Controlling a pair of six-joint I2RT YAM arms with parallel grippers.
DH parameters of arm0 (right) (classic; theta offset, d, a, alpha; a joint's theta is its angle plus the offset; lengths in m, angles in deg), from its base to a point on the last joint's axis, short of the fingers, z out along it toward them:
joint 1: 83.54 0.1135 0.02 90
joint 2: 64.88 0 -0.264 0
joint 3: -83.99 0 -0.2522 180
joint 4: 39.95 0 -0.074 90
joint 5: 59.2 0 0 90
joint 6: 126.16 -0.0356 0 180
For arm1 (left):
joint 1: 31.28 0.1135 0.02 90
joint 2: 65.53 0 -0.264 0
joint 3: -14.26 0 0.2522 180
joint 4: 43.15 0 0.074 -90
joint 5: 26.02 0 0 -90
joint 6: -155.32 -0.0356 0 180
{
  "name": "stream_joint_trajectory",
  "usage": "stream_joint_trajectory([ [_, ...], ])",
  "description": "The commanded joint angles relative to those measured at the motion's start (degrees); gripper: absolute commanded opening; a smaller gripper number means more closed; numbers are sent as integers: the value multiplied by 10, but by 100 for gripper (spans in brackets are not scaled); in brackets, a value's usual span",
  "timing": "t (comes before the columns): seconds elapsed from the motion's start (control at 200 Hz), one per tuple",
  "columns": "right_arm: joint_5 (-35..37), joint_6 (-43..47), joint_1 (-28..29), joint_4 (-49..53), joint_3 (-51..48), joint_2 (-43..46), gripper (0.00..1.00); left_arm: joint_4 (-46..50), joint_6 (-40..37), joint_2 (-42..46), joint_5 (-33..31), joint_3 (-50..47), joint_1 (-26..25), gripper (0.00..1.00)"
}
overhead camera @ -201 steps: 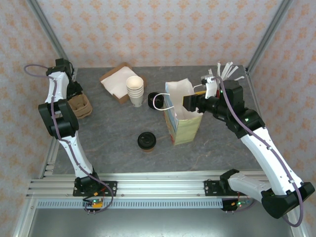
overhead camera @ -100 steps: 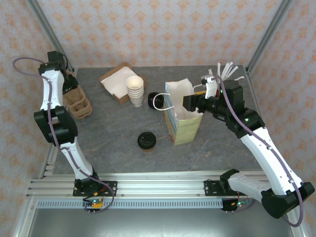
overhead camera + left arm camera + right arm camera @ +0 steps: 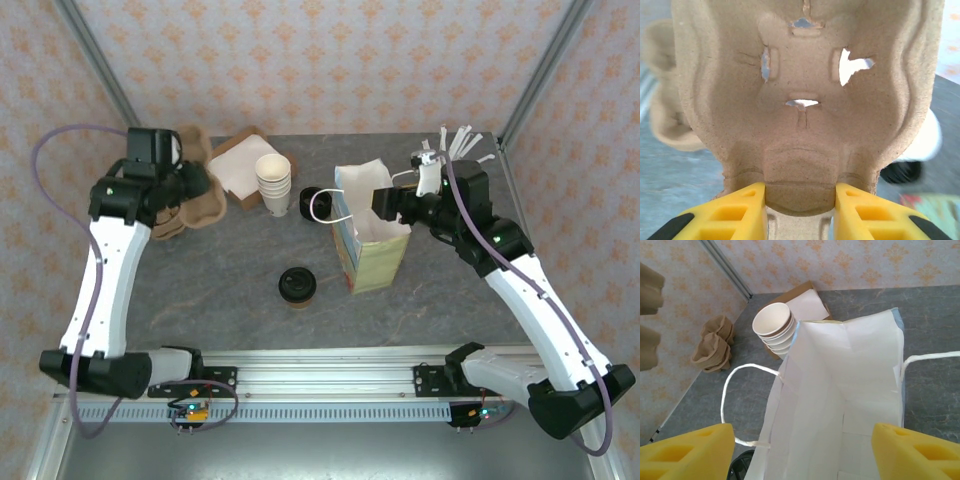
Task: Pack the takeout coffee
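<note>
Above grey tabletop (image 3: 230, 270) — left hand (image 3: 800, 200), nearly closed, seemingly pinches cardboard carrier (image 3: 800, 75).

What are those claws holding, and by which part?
The left gripper pinches a brown cup carrier by its narrow middle; the right gripper holds nothing, open above the paper bag.

The takeout coffee (image 3: 298, 286), tan with a black lid, stands near the paper bag (image 3: 375, 262).
</note>
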Motion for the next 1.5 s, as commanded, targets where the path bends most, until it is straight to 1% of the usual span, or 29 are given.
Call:
stream_joint_trajectory([
  [0.0, 46, -9, 3, 25, 37, -2, 73, 6, 48, 11, -28, -1, -62, 34],
  [0.065, 61, -4, 3, 52, 52, -12, 73, 0, 66, 23, -48, 5, -102, 34],
  [0.12, 63, 3, 4, 69, 61, -15, 73, -5, 68, 31, -55, 5, -121, 33],
  [0.19, 45, 12, 3, 76, 62, -11, 73, 10, 59, 32, -61, 8, -122, 33],
  [0.285, 1, 22, 3, 75, 63, 0, 73, 33, 37, 32, -69, -6, -123, 33],
  [0.41, -41, 29, 4, 72, 69, 10, 73, 20, 21, 48, -32, -57, -125, 33],
  [0.445, -41, 30, 5, 76, 75, 8, 73, 15, 9, 52, -28, -65, -126, 33],
  [0.49, -15, 31, 5, 89, 86, 5, 73, 17, -10, 55, -27, -68, -126, 33],
  [0.616, 151, 47, 5, 158, 129, -13, 73, 32, -48, 46, -12, -59, -126, 33],
  [0.681, 201, 56, 5, 193, 152, -32, 73, 25, -54, 43, 6, -63, -125, 33],
  [0.761, 211, 64, 5, 217, 177, -55, 73, 7, -59, 43, 34, -73, -126, 33],
  [0.821, 196, 64, 5, 224, 193, -65, 73, -3, -62, 41, 52, -76, -125, 33],
  [0.876, 186, 65, 7, 229, 209, -94, 73, -12, -62, 39, 60, -76, -126, 33],
  [1.021, 231, 90, 48, 246, 253, -146, 72, -22, -66, 29, 75, -73, -126, 33],
  [1.106, 210, 103, 78, 241, 257, -163, 70, -11, -73, 24, 68, -66, -126, 33],
  [1.191, 148, 113, 115, 213, 241, -159, 70, -1, -70, 25, 55, -64, -126, 33],
  [1.266, 106, 100, 127, 183, 225, -148, 70, 12, -58, 26, 45, -69, -126, 34],
  [1.341, 93, 88, 129, 165, 216, -139, 70, 35, -40, 25, 7, -77, -126, 34],
  [1.396, 92, 82, 129, 161, 215, -135, 70, 36, -17, 30, -18, -105, -126, 34],
  [1.491, 74, 74, 130, 143, 205, -128, 70, -1, 30, 52, -18, -191, -126, 34],
])
